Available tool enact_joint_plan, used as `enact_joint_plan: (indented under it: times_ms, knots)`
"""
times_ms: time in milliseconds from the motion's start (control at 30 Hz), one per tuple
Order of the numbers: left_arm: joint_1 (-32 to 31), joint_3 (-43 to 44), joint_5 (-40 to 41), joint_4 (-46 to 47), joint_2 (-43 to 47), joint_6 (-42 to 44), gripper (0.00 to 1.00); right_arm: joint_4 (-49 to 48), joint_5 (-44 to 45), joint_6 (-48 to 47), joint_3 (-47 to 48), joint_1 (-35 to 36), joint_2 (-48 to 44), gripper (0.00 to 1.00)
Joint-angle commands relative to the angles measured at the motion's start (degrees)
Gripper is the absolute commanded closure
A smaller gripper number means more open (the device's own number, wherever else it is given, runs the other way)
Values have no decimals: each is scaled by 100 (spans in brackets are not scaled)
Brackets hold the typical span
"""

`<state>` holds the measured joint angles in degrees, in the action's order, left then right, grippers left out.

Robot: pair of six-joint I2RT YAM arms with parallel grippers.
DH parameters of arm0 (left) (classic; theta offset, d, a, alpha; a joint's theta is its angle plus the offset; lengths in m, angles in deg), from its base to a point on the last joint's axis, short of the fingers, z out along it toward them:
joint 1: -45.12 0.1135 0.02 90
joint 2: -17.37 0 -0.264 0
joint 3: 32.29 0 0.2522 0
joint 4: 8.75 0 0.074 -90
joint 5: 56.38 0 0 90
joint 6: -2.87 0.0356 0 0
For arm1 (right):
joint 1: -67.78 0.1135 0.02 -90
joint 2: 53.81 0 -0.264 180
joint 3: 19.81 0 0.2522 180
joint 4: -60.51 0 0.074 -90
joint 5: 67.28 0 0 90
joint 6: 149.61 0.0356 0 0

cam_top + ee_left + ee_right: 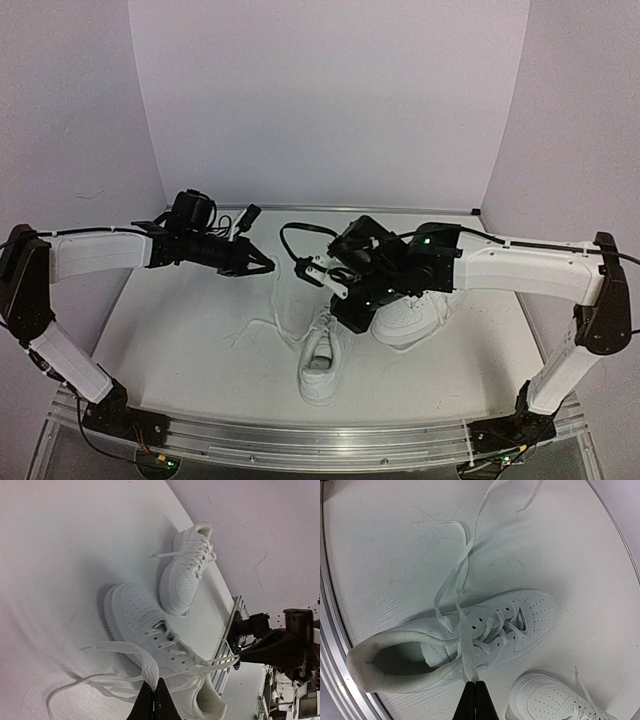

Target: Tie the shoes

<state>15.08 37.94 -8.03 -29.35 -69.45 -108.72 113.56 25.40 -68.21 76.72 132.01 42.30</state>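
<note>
- Top view: the left gripper points right and the right gripper reaches down, some way apart, raised above the middle of the table.
- The near shoe lies on the table below and to the right of them, with its heel toward the near edge. The far shoe sits just beside it, partly hidden under the right arm.
- A white lace climbs from the near shoe toward the two tips.
- Left wrist view: the left gripper's fingers are pressed together, pinching a flat stretch of the lace right at their tips.
- Both shoes lie beyond on the table, toes almost touching. Another stretch of lace runs straight from the near shoe to the right gripper at the right edge.
- Right wrist view: the right gripper's fingers are closed, clamping the lace where it comes off the near shoe's eyelets.
- The rest of that lace loops loosely over the table toward the top of the frame. The far shoe's toe shows at the lower right.
</note>
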Motion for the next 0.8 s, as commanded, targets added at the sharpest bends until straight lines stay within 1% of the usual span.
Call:
enact_joint_plan:
  times_ms: [0,100,333,500,767]
  knots:
    - [-533,741,-601,151,-365,446,100,-765,-82,205,-316,-24,-379,100]
    - [-778,1035,-602,-34,-745,581,100,-912,-150,292,-477,-22,-403,100]
    - [-1349,1090,-937,515,-1415,438,100,-1247,-129,437,-869,-20,-722,100]
    - [-1921,1178,-1061,192,-1544,1029,100,-1368,13,464,-1077,-33,-913,100]
    - [-2144,1190,-1439,-223,-1586,1618,100,-1511,127,513,-1226,-42,-1031,100]
